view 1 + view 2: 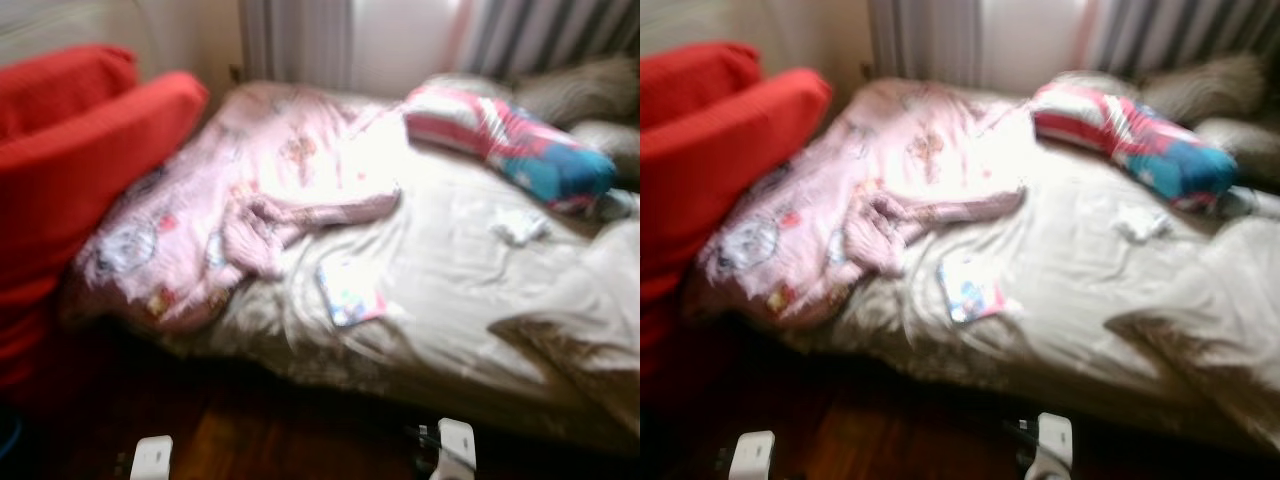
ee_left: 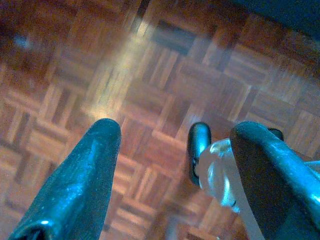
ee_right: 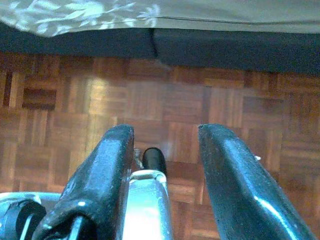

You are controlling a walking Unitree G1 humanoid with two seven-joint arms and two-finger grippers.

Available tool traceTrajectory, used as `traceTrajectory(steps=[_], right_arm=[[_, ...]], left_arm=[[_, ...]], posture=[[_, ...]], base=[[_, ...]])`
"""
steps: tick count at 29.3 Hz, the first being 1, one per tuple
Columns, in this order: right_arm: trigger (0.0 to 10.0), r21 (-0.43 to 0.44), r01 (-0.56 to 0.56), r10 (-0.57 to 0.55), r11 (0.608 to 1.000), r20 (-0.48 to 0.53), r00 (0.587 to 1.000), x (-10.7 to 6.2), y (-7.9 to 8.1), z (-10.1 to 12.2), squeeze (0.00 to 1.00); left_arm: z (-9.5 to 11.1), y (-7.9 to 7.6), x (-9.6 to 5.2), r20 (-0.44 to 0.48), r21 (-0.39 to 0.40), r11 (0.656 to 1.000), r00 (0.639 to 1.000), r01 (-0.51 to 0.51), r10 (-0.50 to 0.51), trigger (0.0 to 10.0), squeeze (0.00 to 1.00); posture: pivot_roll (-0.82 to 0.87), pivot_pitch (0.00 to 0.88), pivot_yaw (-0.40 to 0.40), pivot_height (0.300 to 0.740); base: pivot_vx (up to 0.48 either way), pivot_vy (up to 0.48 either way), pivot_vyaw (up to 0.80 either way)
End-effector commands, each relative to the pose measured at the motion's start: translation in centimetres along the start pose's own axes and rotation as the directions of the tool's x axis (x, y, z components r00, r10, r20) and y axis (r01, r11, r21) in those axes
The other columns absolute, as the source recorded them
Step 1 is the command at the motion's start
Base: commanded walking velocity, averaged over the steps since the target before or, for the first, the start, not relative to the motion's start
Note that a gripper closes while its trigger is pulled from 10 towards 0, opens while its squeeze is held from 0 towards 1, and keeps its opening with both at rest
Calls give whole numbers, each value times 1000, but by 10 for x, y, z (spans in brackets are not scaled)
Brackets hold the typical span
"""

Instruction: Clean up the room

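Observation:
An unmade bed (image 1: 450, 300) with a beige sheet lies ahead, blurred. On its left half spreads a pink patterned blanket (image 1: 200, 190), its edge bunched and folded over. A small colourful booklet (image 1: 350, 293) rests on the sheet near the front. At the back right a red, white and blue striped pillow (image 1: 510, 145) lies beside a crumpled white scrap (image 1: 520, 228). My left gripper (image 2: 177, 127) hangs open over the parquet floor (image 2: 75, 75), holding nothing. My right gripper (image 3: 166, 132) is open too, over the floor by the bed's base.
A red sofa with big cushions (image 1: 70, 160) stands against the bed's left side. Grey-brown pillows (image 1: 580, 95) are piled at the far right under striped curtains (image 1: 560, 35). A strip of dark wooden floor (image 1: 280, 440) separates me from the bed.

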State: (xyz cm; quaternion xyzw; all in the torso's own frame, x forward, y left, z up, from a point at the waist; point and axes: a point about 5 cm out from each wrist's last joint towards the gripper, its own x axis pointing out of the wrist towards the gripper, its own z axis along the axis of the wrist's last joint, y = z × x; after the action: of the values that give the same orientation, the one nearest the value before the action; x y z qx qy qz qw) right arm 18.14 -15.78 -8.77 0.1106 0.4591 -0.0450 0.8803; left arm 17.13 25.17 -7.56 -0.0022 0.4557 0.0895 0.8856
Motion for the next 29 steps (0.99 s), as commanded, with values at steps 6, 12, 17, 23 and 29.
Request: traceTrajectory(steps=[6,12,17,23,29], right_arm=[[10000,39,10,-11,999,36,999,0,-2,2,0],[10000,35,-2,1,999,50,999,0,1,2,0],[10000,31,-3,2,1000,37,999,0,3,0,0],[10000,31,-1,0,1000,31,1000,0,3,0,0],[10000,29,-4,3,1000,35,999,0,2,2,0]], left_arm=[[-4,2,-1,7,-36,999,1000,0,1,10000,0],[-3,4,-2,22,-32,999,1000,7,-6,10000,0],[-3,6,-2,18,-24,1000,1000,7,-6,10000,0],[-3,7,-2,11,-21,1000,1000,2,-2,10000,0],[-3,6,-2,10,-32,999,1000,-6,6,10000,0]], posture=[[41,57,8,740],[29,67,19,740],[26,74,24,740],[42,73,23,740],[47,72,19,740]], base=[[0,0,-128],[0,0,0],[0,0,0],[86,0,0],[300,0,0]])
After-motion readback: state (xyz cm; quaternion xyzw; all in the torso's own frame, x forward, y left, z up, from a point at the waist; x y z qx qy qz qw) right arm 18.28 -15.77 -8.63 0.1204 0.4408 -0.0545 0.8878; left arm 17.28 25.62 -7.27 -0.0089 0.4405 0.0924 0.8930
